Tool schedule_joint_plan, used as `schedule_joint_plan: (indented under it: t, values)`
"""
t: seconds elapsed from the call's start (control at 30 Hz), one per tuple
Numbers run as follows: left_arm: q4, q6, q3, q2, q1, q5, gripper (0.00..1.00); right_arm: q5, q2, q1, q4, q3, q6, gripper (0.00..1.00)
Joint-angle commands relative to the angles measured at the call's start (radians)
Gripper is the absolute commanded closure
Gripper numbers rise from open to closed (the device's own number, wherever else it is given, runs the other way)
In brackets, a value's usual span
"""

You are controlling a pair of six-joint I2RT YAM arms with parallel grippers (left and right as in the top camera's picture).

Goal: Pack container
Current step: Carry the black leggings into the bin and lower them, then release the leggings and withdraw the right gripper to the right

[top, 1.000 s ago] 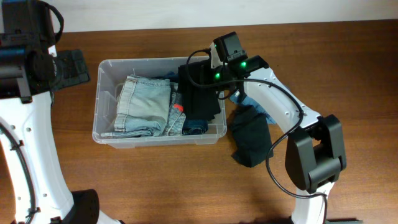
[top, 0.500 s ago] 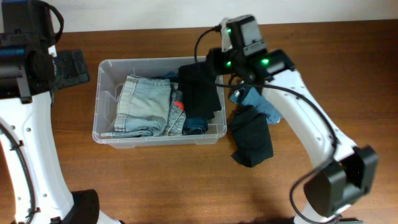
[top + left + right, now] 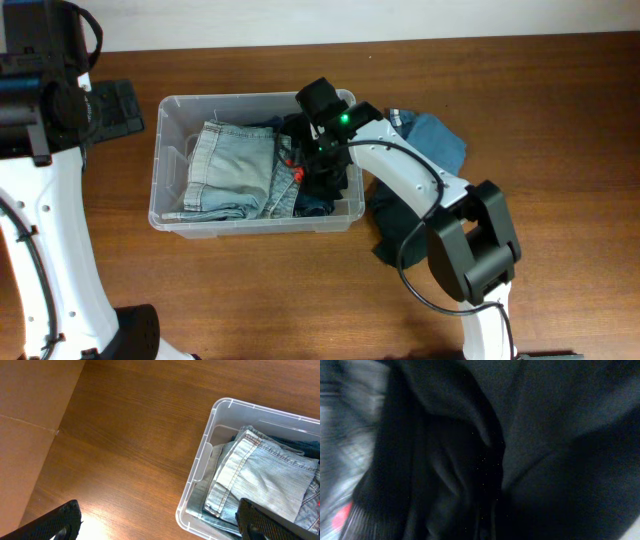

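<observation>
The container (image 3: 160, 128) is a clear plastic bin on the wooden table; its left end also shows in the left wrist view (image 3: 200, 462). Folded light jeans (image 3: 232, 165) fill its left and middle. A black garment (image 3: 328, 178) lies in its right part. My right gripper (image 3: 316, 128) is down in the bin on this black garment, which fills the right wrist view (image 3: 480, 435); its fingers are hidden. My left gripper (image 3: 160, 525) is open and empty, above the table left of the bin.
A dark garment (image 3: 405, 225) lies on the table right of the bin. A blue garment (image 3: 437, 135) lies behind it, near the right arm. A small red item (image 3: 297, 172) shows between the jeans and the black garment.
My right gripper has moved from above the bin's back right corner down into the bin's right part. The blue garment now lies partly uncovered. The left arm has not moved.
</observation>
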State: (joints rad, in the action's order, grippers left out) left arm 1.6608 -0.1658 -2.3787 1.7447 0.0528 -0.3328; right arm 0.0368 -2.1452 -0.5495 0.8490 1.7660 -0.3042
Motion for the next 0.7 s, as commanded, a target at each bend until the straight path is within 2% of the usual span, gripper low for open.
schedule_joint_plan:
  t: [0.0, 0.07, 0.1, 0.17, 0.27, 0.33, 0.37, 0.5, 0.53, 0.67]
  values:
    - [0.001, -0.009, -0.002, 0.0, 0.004, -0.003, 0.01, -0.018, -0.052, 0.001, 0.018, 0.004, -0.01, 0.96]
    - [0.001, -0.01, -0.002, 0.0, 0.004, -0.003, 0.01, -0.019, -0.01, 0.001, 0.024, 0.034, 0.04, 0.89]
    - [0.001, -0.01, -0.002, 0.0, 0.004, -0.003, 0.01, -0.019, 0.009, 0.001, 0.03, 0.053, 0.059, 0.81]
    - [0.001, -0.009, -0.002, 0.0, 0.004, -0.003, 0.01, -0.019, 0.067, 0.001, 0.06, 0.114, 0.091, 0.6]
    - [0.001, -0.01, -0.002, 0.0, 0.004, -0.003, 0.01, -0.011, 0.177, 0.021, 0.127, 0.242, 0.091, 0.22]
    - [0.001, -0.01, -0.002, 0.0, 0.004, -0.003, 0.01, 0.008, 0.235, 0.058, 0.164, 0.303, 0.091, 0.05]
    - [0.001, -0.01, -0.002, 0.0, 0.004, -0.003, 0.01, 0.017, 0.264, 0.091, 0.195, 0.332, 0.09, 0.0]
    - [0.001, -0.01, -0.002, 0.0, 0.004, -0.003, 0.01, 0.088, 0.316, 0.253, 0.27, 0.35, 0.069, 0.01]
    - [0.001, -0.01, -0.002, 0.0, 0.004, -0.003, 0.01, 0.153, 0.313, 0.358, 0.3, 0.348, 0.06, 0.01]
    - [0.001, -0.009, -0.002, 0.0, 0.004, -0.003, 0.01, 0.315, 0.27, 0.588, 0.336, 0.305, 0.065, 0.02]
